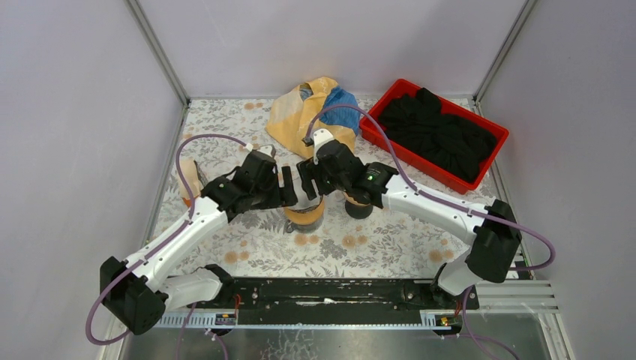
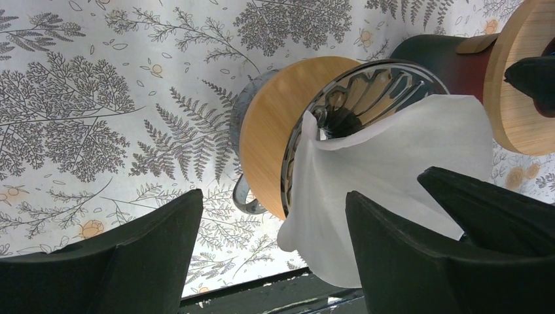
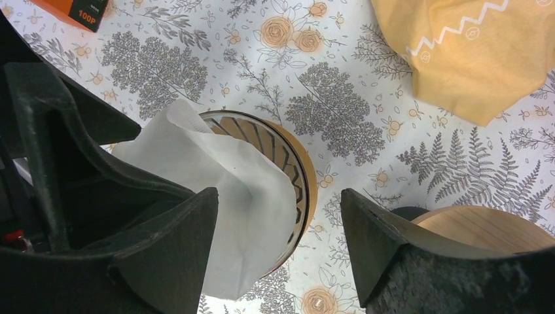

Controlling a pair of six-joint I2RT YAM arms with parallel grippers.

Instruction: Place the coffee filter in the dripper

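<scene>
Floral-print counter (image 1: 390, 247) between pale walls is carrying the work, and both arms are meeting over its middle. Dripper (image 2: 268, 131), with wooden collar and ribbed cone, is standing upright just beside a dark, wood-lidded canister (image 3: 484, 229). Coffee filter (image 2: 393, 163) is lying half in. One part is dipping into the cone, while the rest is draping over one side of the rim and hanging outside, unseated.

Left end effector (image 2: 273, 203) is hovering with fingers spread wide. The filter's loose flap is lying between them, close against one finger; contact I cannot confirm. Right end effector (image 3: 278, 196) is likewise spread, straddling the rim from the opposite side, with paper beside one finger.

Judgement: both are probably flanking the cone to keep the paper from sliding off, and it is looking in need of a downward nudge.
</scene>
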